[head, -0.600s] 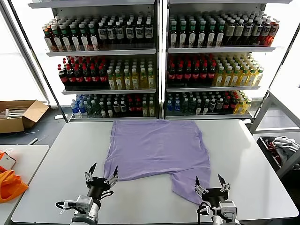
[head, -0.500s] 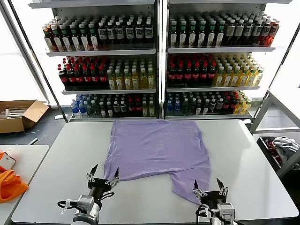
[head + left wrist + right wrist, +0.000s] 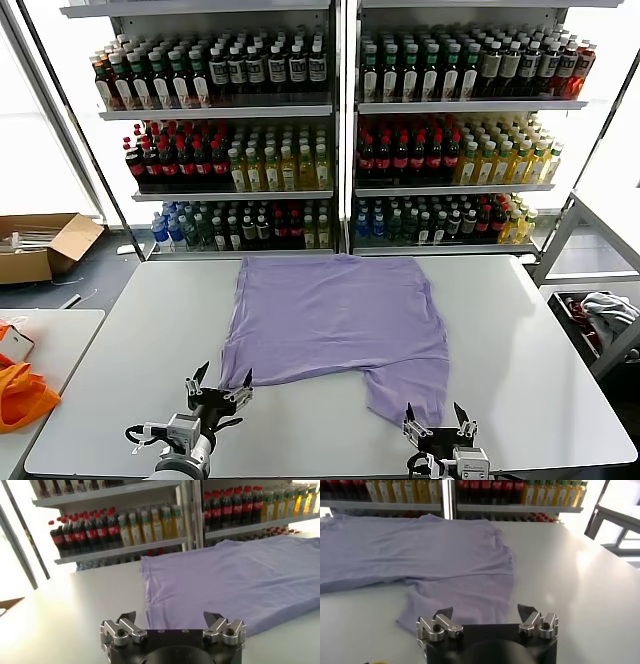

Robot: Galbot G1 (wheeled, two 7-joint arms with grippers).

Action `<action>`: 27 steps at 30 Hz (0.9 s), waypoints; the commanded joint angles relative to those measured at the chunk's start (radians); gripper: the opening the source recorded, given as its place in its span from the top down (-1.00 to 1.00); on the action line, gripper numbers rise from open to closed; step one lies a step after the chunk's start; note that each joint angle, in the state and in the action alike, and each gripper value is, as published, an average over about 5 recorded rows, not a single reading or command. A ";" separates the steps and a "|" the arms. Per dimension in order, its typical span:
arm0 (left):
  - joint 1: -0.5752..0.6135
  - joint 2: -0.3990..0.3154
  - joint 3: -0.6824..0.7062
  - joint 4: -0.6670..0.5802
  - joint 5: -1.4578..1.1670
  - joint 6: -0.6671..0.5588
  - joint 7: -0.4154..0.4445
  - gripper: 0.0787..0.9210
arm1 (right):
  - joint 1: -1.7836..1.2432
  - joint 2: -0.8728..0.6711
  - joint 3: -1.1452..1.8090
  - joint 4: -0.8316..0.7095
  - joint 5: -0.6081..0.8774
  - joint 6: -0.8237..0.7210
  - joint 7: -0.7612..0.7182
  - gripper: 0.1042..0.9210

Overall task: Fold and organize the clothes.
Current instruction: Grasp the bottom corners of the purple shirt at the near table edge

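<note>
Your lavender t-shirt [image 3: 335,320] lies flat mid-table [image 3: 130,340], running left to right with a sleeve trailing toward the near right, while your left gripper [image 3: 218,380] and right gripper [image 3: 433,418] hover wide apart, holding nothing, at its near edge.

The t-shirt [image 3: 335,320] before me is plain lavender — no print showing on the side facing up. It lies on a white table [image 3: 130,350]. My grippers are black with silvery fingers [image 3: 117,630] — an orange fabric item [image 3: 20,392] sits off to my left.
</note>
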 commanded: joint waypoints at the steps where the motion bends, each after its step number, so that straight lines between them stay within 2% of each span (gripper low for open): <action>1: -0.005 0.007 -0.001 0.012 -0.020 0.024 -0.002 -0.77 | -0.007 0.009 -0.011 -0.007 0.004 0.001 0.010 -0.76; 19: -0.010 0.007 -0.002 0.038 -0.063 0.025 -0.002 -0.76 | -0.005 0.016 -0.012 -0.036 -0.007 0.011 0.006 -0.76; 22: -0.010 0.008 -0.001 0.044 -0.070 0.026 -0.002 -0.66 | -0.003 0.014 -0.010 -0.044 -0.005 0.013 0.004 -0.76; 24: -0.010 0.011 -0.001 0.053 -0.074 0.027 -0.001 -0.52 | -0.001 0.016 -0.011 -0.051 -0.005 0.014 0.004 -0.75; 27: -0.008 0.014 0.000 0.068 -0.079 0.031 0.001 -0.32 | 0.001 0.018 -0.014 -0.064 -0.005 0.022 0.002 -0.63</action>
